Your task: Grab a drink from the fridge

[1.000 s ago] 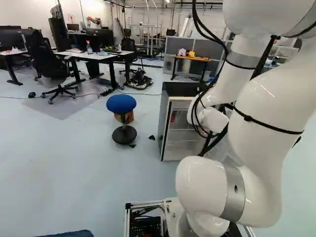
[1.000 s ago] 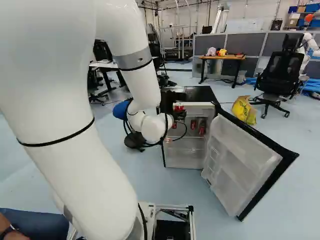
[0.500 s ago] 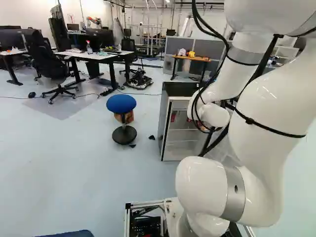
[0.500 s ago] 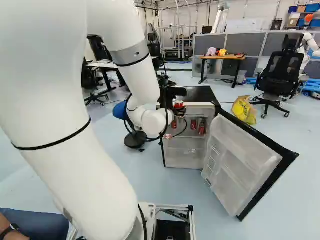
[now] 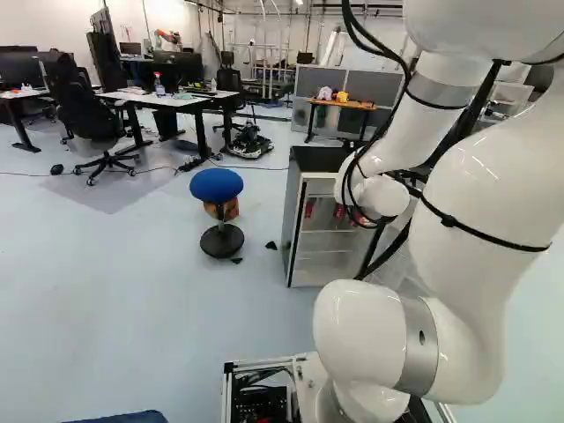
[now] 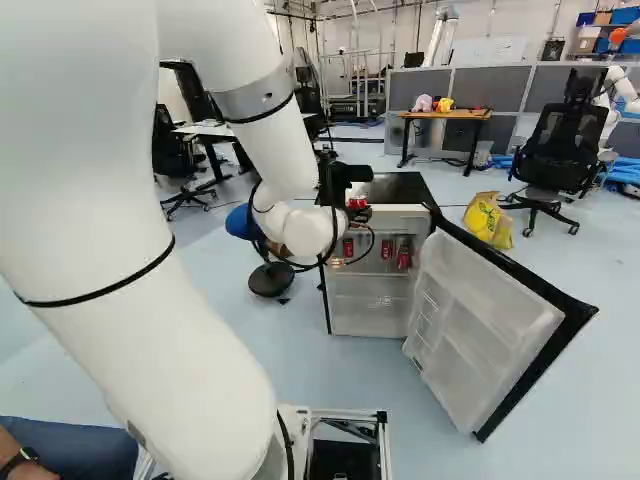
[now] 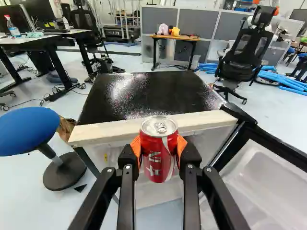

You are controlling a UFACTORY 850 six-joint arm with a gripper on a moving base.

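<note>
In the right base view my gripper (image 6: 357,216) is at the front of the fridge (image 6: 368,308), level with its top. Seen from the wrist, the gripper (image 7: 159,149) is shut on a red drink can (image 7: 156,155), an orange pad pressing each side. The can is upright, just in front of the fridge's top front edge (image 7: 144,125). The fridge door (image 6: 455,345) stands wide open. Several red cans (image 6: 403,256) remain on the upper shelf inside. The left base view hides the gripper behind the arm.
A blue stool (image 5: 217,185) stands left of the fridge. Past the fridge are a wooden table (image 6: 445,115), a yellow bag (image 6: 488,220) and a black office chair (image 6: 563,145). Close beside the base, a person's arm and leg show at the right base view's lower left.
The arm has lifted the gripper and the held can a little, up along the fridge's front. Base, fridge and door have kept their places.
</note>
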